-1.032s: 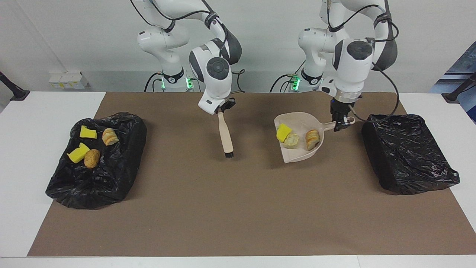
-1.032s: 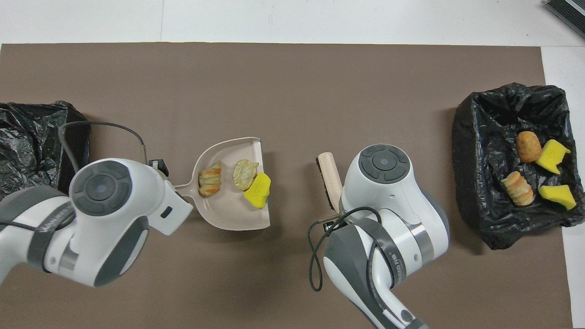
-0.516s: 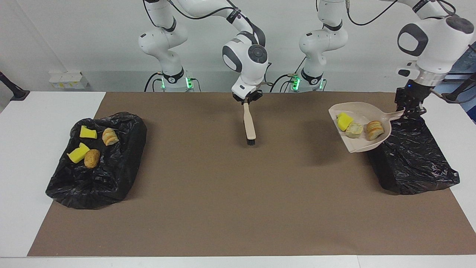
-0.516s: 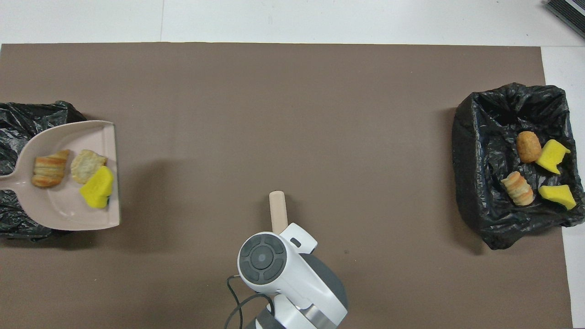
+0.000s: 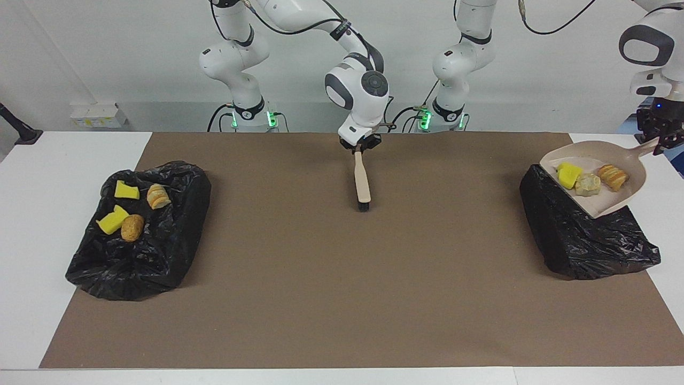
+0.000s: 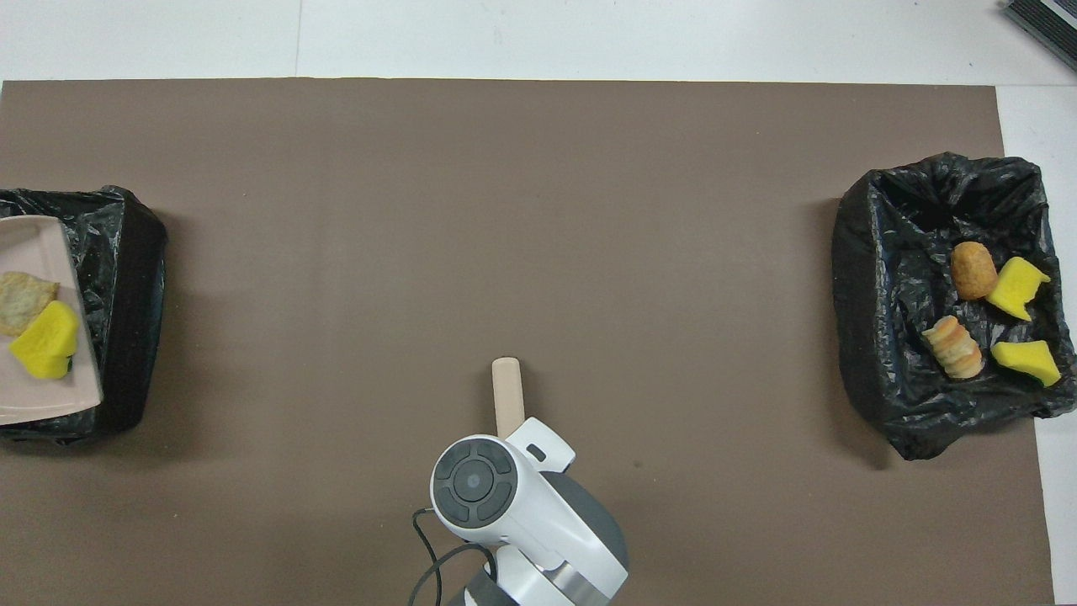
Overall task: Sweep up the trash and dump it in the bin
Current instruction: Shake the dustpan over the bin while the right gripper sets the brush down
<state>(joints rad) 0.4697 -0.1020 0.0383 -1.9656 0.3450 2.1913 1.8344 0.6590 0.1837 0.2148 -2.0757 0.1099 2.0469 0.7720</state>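
Left gripper (image 5: 664, 143): closed on the handle of the dustpan (image 5: 614, 200), held up over the black bin (image 5: 582, 240) at the left arm's end of the table; seen only in the facing view.
Trash in dustpan: a yellow sponge piece (image 5: 569, 174), a pale bread lump (image 5: 588, 184) and a brown pastry (image 5: 613, 177); the overhead view cuts the pastry off at its edge.
Right gripper (image 5: 362, 147): grips the brush (image 5: 362, 179) by its handle over the brown mat (image 5: 342, 278); its fingers seem closed on it, though the overhead view hides them under the wrist.
Trash in the other bin (image 5: 133, 267): two yellow sponge pieces (image 6: 1018, 286) and two brown bread lumps (image 6: 952, 347).
Writing: none legible.
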